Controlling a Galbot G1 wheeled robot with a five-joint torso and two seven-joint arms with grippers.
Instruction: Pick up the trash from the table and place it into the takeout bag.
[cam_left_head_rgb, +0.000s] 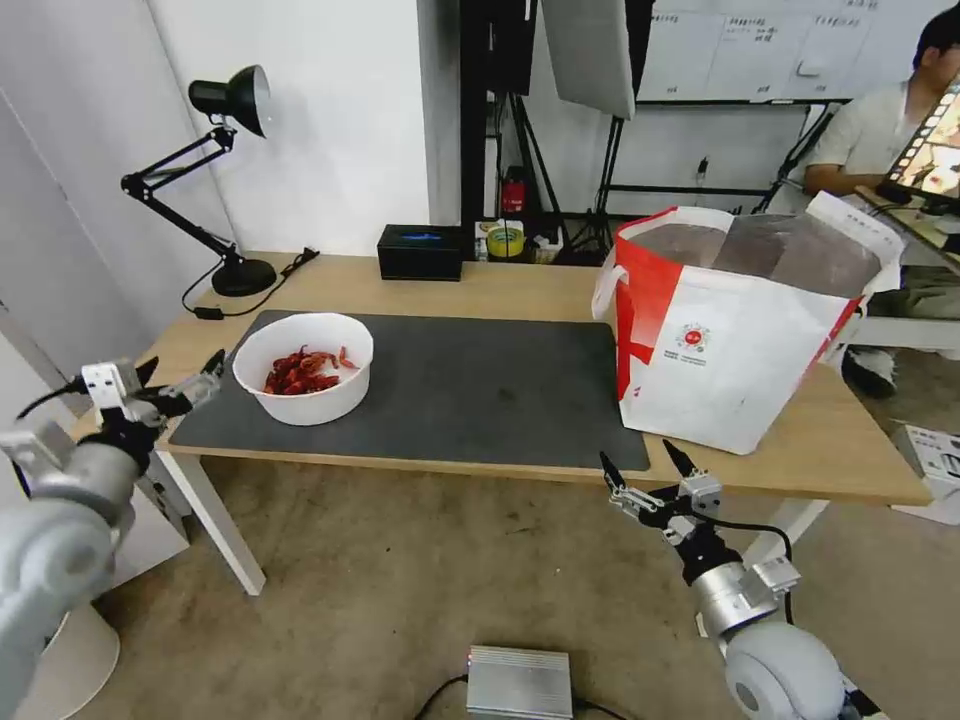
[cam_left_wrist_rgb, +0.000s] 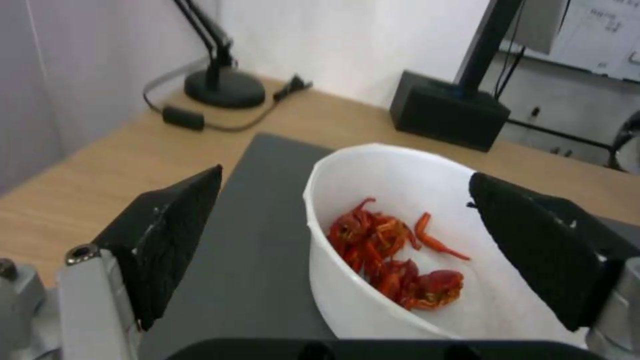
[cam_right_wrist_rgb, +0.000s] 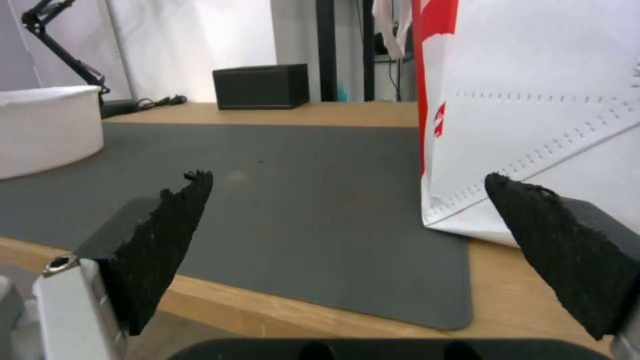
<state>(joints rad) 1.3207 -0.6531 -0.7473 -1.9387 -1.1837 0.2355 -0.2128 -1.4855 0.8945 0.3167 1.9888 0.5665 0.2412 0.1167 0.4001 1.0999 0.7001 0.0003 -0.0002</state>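
the left hand (cam_left_head_rgb: 180, 380) hangs just off the surface's (cam_left_head_rgb: 500, 285) left edge, fingers spread, near the bowl (cam_left_head_rgb: 303, 368) of red shells but apart from it. the bowl sits on the left end of the grey mat (cam_left_head_rgb: 450, 385). the right hand (cam_left_head_rgb: 645, 470), fingers spread, hovers before the front edge, near the bag (cam_left_head_rgb: 735, 325) standing at the right.

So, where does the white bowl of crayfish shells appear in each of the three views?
Head view: white bowl on the mat's left end, just ahead of the open left pincer.
Left wrist view: bowl close up, centre-right.
Right wrist view: its side at the left edge.
Shared landmark: the black box.
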